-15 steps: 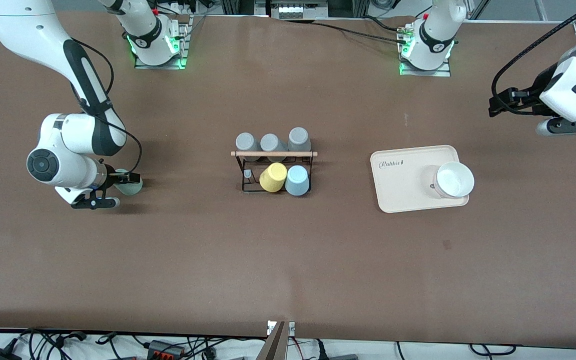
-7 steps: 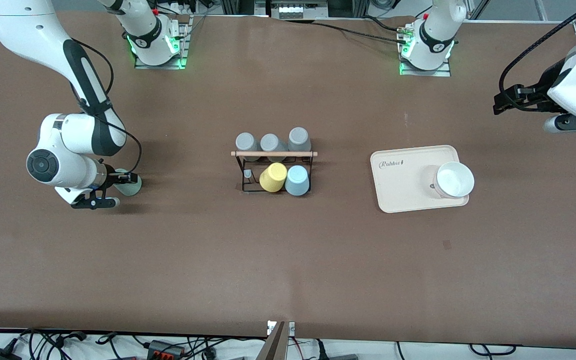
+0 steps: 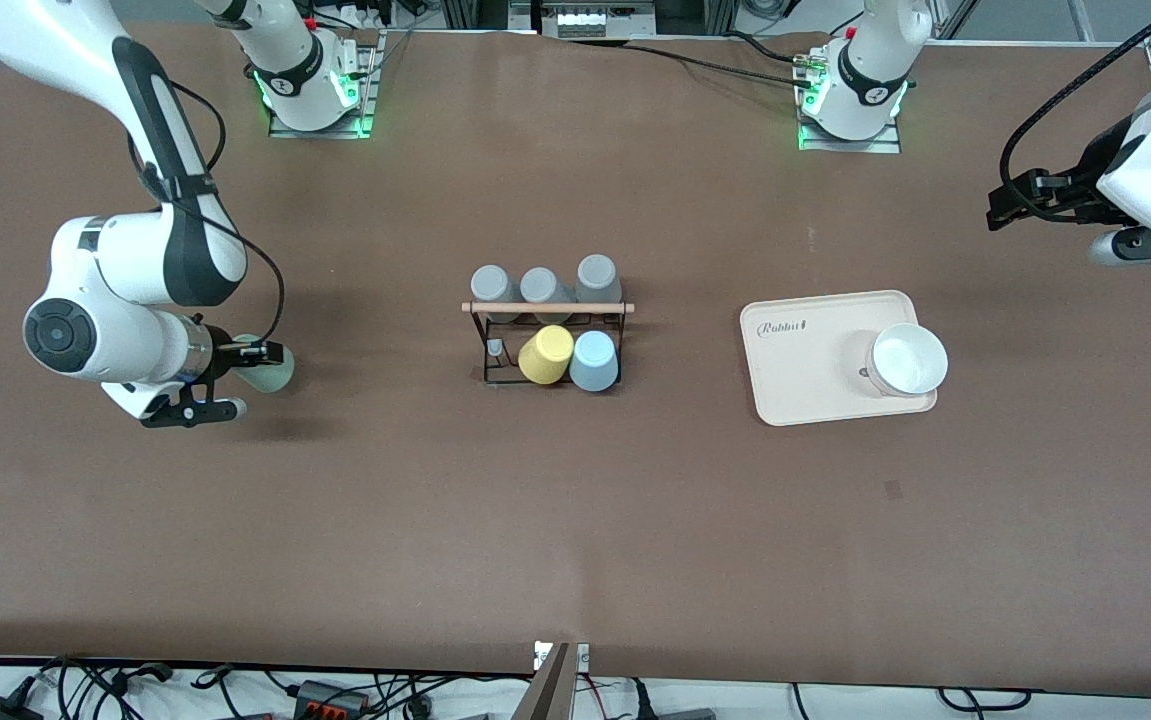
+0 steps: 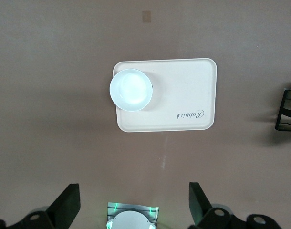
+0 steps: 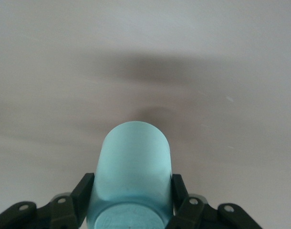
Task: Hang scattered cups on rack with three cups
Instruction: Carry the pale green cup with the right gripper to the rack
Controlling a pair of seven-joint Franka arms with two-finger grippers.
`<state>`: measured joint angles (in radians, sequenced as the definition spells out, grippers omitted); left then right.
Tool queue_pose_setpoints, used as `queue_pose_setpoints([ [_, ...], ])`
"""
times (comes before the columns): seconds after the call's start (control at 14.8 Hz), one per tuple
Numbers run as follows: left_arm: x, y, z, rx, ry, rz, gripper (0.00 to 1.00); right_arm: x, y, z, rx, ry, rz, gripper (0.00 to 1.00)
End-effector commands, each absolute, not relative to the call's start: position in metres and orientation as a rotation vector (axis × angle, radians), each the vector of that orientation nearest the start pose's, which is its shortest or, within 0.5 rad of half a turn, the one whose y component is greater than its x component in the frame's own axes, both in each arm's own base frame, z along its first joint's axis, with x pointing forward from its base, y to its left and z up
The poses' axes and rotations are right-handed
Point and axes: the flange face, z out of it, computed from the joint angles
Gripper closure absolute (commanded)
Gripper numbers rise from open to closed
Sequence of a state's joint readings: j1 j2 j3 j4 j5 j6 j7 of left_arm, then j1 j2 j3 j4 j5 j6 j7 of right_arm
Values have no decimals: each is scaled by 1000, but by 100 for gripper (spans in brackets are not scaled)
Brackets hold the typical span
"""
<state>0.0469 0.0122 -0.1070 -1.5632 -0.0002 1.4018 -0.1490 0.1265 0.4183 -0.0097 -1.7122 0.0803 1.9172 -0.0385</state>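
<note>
The task looks about half done: the light blue cup (image 3: 594, 360) already hangs on the rack (image 3: 547, 342) mid-table beside a yellow cup (image 3: 545, 355), leaving one peg (image 3: 495, 347) bare — while the mint-green cup (image 3: 270, 367) is clamped in the right pincer (image 3: 253, 352) over the table's right-arm end, off the surface as far as I can judge. It is a plain, smooth, handleless tumbler (lying sideways between the fingers (image 5: 82, 192)). The left pincer (image 4: 132, 204) waits open, high above the beige tray (image 3: 802, 375).
</note>
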Motion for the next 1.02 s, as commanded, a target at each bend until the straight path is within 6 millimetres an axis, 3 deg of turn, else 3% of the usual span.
queue_pose_setpoints([
  [0.0, 543, -31, 613, -3124, -130, 260, 0, 648, 153, 385, -3011, -302, 240, 67],
  [0.14, 542, -31, 612, -3123, -130, 265, 0, 647, 196, 408, -3016, -286, 176, 67],
  [0.34, 542, -32, 612, -3123, -128, 267, 0, 627, 281, 416, -3047, -150, 142, 67],
  [0.41, 542, -32, 613, -3123, -128, 265, 0, 622, 300, 419, -3051, -91, 134, 67],
  [0.68, 542, -32, 613, -3123, -128, 265, 0, 617, 344, 406, -3040, 24, 86, 67],
  [0.95, 542, -32, 613, -3123, -128, 267, 0, 609, 369, 397, -3032, 94, 68, 67],
])
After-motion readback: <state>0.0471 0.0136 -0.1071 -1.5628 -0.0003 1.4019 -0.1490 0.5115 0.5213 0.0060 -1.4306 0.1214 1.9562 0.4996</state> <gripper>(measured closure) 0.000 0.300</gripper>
